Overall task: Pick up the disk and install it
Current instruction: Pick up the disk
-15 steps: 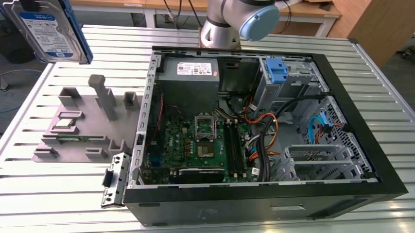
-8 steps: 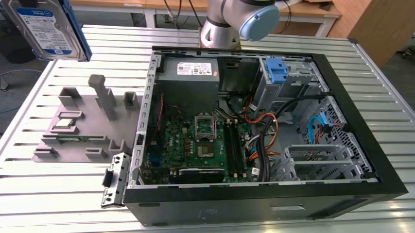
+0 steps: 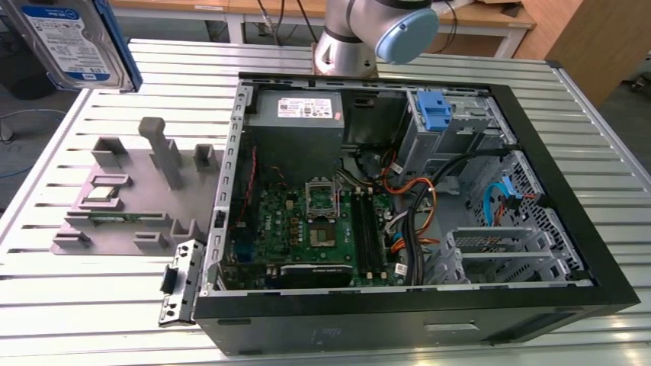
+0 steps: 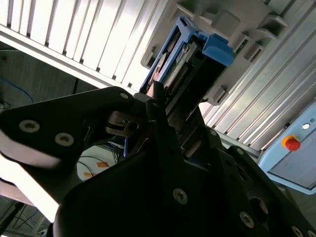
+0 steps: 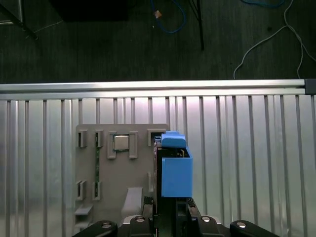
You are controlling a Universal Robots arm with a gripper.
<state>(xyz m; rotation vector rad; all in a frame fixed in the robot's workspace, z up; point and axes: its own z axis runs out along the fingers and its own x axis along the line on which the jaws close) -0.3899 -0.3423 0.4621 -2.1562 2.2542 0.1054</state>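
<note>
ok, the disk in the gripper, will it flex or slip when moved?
Probably rigid: the disk looks like a metal slab and juts straight out of the gripper without sag. Likely heavy for its size, and gripped near one end, so it may lever in the grip. The blue rails look smooth, possibly slippery.

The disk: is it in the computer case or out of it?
Out. The disk is held in the end effector, above the table, clear of the case.
</note>
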